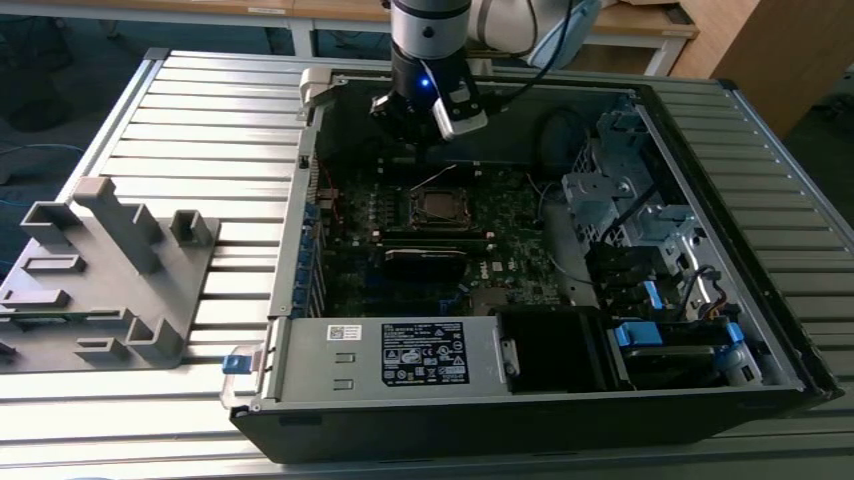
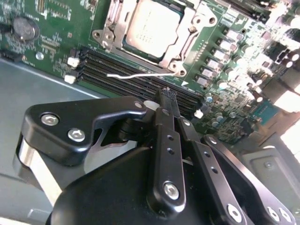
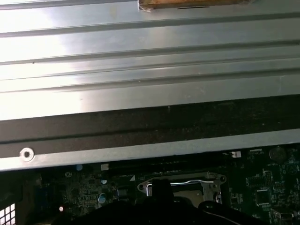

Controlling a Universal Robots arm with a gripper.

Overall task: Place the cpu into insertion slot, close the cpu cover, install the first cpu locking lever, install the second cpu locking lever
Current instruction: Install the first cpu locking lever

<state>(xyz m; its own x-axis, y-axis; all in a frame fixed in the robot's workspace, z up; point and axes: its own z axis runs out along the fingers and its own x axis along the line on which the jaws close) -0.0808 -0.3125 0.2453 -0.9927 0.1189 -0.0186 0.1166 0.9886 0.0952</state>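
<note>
A ribbed grey metal table (image 1: 200, 110) carries everything. Behind it, at twelve o'clock in the exterior view, stand wooden-topped desks (image 1: 641, 25), with a wooden panel (image 1: 761, 50) toward one o'clock. At nine o'clock in that view a grey plastic fixture (image 1: 114, 270) sits on the table, just beside the open computer case (image 1: 287, 290). Inside the case the green circuit board (image 1: 360, 265) fills the centre. A silver power supply (image 1: 400, 355) with a white label lies at six o'clock, and drive bays (image 1: 654, 335) with blue clips sit toward four o'clock. The arm (image 1: 430, 40) comes down at twelve o'clock, its wrist over the board's far edge, near the insertion slot (image 1: 441, 207) but apart from it.

The second wrist view shows more closely what the exterior view leaves small. The cpu (image 2: 152, 26) lies flat in the insertion slot, and the cpu cover (image 2: 187, 35) lies down around its edges. A thin silver locking lever (image 2: 136, 74) angles away from the socket's side across the long black memory slots (image 2: 117, 70). The gripper (image 2: 167, 93) has its fingers pressed together with nothing between them, the tips above those slots and near the lever's end.

The first wrist view adds the table's ribs, the black case wall (image 3: 140, 124), and the socket with its lever just beyond that wall.
</note>
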